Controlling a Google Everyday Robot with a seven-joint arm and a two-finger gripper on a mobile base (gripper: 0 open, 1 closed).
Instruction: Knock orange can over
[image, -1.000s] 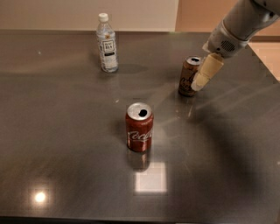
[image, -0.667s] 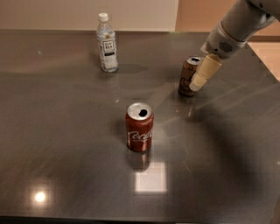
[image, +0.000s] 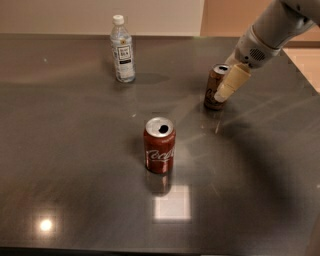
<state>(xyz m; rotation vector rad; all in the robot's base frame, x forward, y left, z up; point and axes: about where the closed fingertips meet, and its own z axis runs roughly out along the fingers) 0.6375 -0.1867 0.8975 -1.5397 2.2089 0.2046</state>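
The orange can (image: 213, 88) stands upright on the dark counter (image: 75, 150), toward the far right, well apart from the red Coca-Cola can (image: 159, 146) at centre and the clear water bottle (image: 123, 50) at the back, just left of centre. The gripper (image: 226, 89) reaches down from the arm (image: 270, 30) at the upper right and sits against the right side of the orange can, at about mid-height. 1 cream-coloured pad is visible, angled down and to the left across the can's right edge. Whether the jaws are open or closed cannot be told from this view. Compared with the 2 earlier views, the pad tip has moved left: it was just beside the can's lower right edge and now overlaps the can body. The can itself shows no clear change in position or tilt; its silver top and its base sit where they were. Judgement: the approach is complete and contact is made or imminent, but the knock itself is not yet done. A continued sideways push to the left, at or above mid-height, would probably tip the can. A push lower down risks sliding it across the smooth counter. The space to the can's left holds nothing for it to strike.
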